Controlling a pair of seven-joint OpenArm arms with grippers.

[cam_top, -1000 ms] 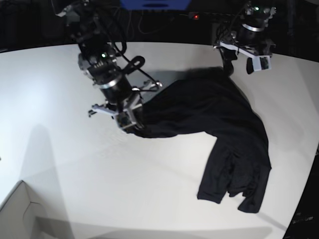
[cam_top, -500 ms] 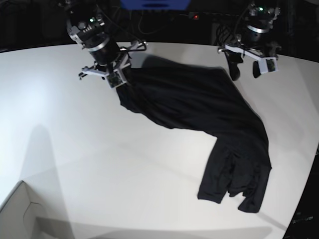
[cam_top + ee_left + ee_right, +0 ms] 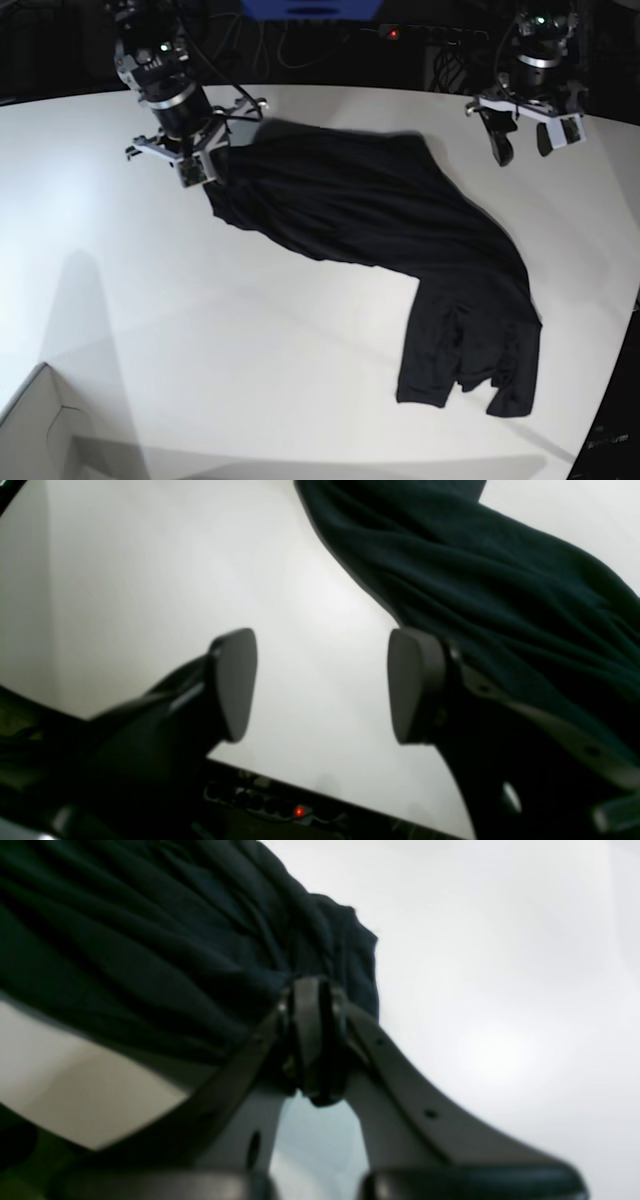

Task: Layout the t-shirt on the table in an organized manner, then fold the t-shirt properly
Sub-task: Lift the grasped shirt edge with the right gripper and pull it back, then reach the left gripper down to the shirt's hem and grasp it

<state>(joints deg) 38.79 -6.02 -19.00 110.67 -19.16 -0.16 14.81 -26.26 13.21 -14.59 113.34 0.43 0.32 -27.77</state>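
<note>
1. No brand, label or writing is legible on the plain black t-shirt, which lies spread on the white table.
2. The right gripper pinches its bunched corner.
3. The left gripper is spread, holding nothing.

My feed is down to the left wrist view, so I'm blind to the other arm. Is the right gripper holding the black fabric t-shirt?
Observer: Yes. The right gripper is shut on a bunched fold of the black fabric t-shirt.
Operator: Where is the rest of it?
Observer: It trails across the white table to a crumpled end near the front right edge.
Operator: And my left gripper?
Observer: The left gripper hangs open beside the shirt's far edge, holding nothing.
</note>
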